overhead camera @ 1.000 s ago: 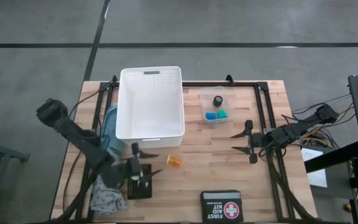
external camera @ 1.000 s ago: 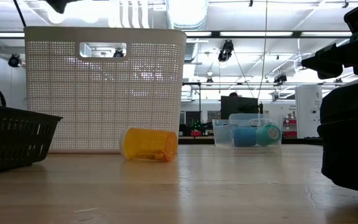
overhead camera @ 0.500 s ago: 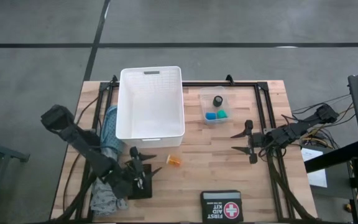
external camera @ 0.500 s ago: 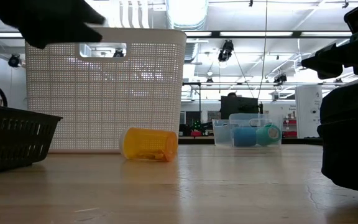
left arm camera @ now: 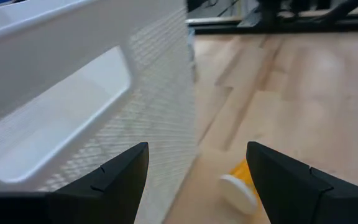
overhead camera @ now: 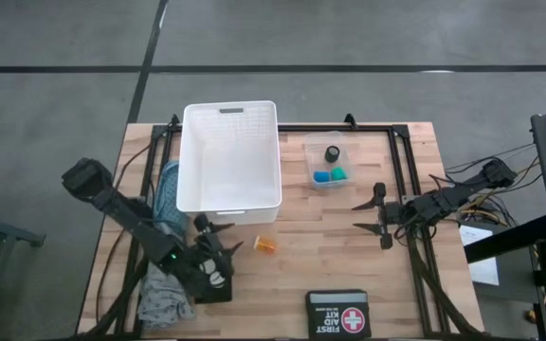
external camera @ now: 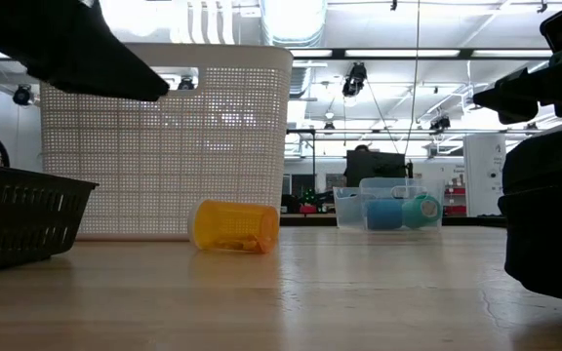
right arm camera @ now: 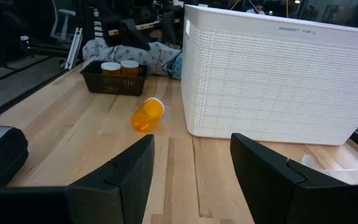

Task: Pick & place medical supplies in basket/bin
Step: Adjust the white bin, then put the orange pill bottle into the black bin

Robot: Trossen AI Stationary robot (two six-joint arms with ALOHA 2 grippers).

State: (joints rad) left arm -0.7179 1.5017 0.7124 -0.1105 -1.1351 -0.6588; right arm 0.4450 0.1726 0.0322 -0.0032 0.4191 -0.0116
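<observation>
Left gripper (overhead camera: 218, 250) hangs low over the table (overhead camera: 320, 223), jaws apart and empty. Right past its tips lies the orange pill bottle (overhead camera: 266, 244) on its side, white cap toward the gripper, a little off to one side of the gap between the jaws. On the other side of the jaws rises the slotted wall of the big white basket (overhead camera: 230, 156), close by, its near wall just beyond the fingers. Back under the arm sits a small black tray (right arm camera: 115, 81) with two more capped pill bottles (right arm camera: 120, 68) in it, and the teal patterned cloth (overhead camera: 167, 194) bunches up beside the basket.

Right gripper (overhead camera: 378, 216) waits across the table, jaws apart, nothing between them. Ahead of it, well off, the fallen bottle lies on bare wood. Nearer, off to its side, the clear tub (overhead camera: 331, 163) holds blue, green and black round pieces. The black first aid case (overhead camera: 337, 314) sits at the table's front edge.
</observation>
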